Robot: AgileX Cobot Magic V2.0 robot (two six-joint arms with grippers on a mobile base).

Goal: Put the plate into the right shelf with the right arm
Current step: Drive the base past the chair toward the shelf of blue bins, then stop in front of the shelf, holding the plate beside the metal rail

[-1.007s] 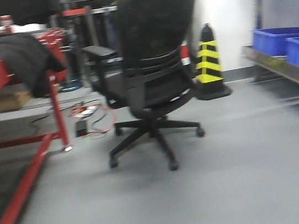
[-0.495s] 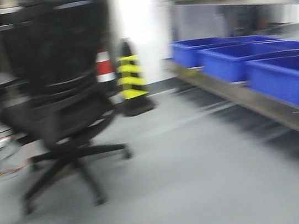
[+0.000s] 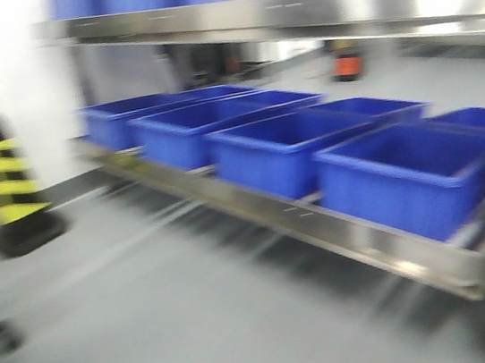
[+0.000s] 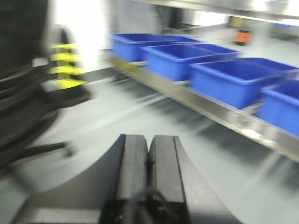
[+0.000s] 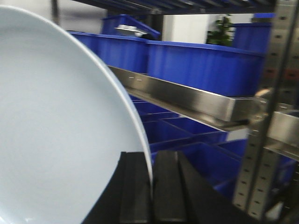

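Right wrist-mounted view: the right gripper (image 5: 152,156) is clamped on the plate (image 5: 60,130), its two black fingers (image 5: 135,186) pinching the lower rim. The plate stands on edge, rising up and left of the jaws. Beyond its edge stands the right shelf (image 5: 187,98), its brushed rail and blue bins (image 5: 201,65) apart from the plate. The left gripper (image 4: 149,140) is pressed closed, empty, above the floor.
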